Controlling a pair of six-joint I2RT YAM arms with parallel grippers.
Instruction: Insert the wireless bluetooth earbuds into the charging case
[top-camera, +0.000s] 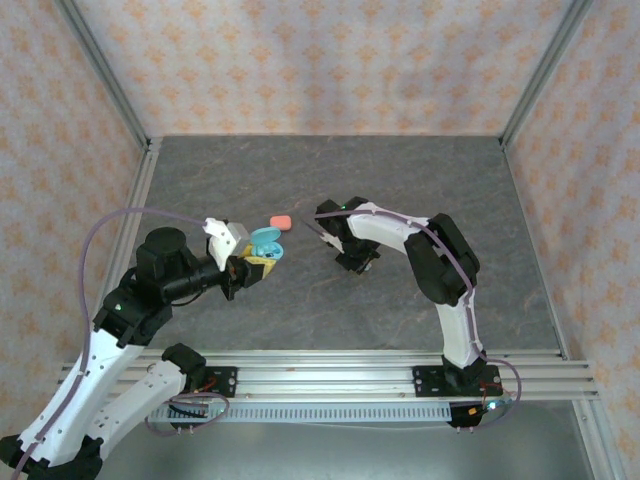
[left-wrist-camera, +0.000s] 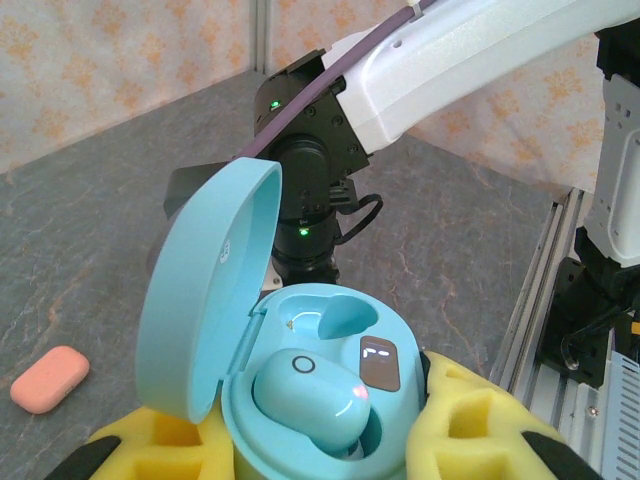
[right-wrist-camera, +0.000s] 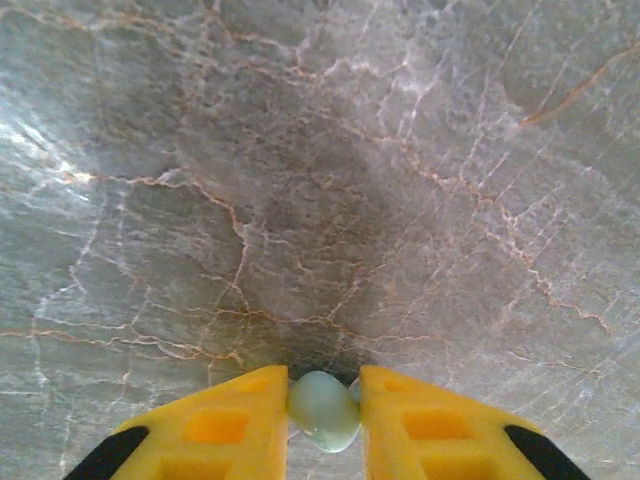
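Right of the open teal case (left-wrist-camera: 205, 300), a pale earbud (right-wrist-camera: 322, 412) is pinched by the right gripper (right-wrist-camera: 324, 400) — pickup is judged under way. The case is clamped in the left gripper (top-camera: 256, 263), a second earbud (left-wrist-camera: 310, 390) already seated — next, the pinched one must be aligned over the empty socket (left-wrist-camera: 335, 318).

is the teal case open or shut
Open: the teal case has its lid swung up, one earbud seated, one socket empty.
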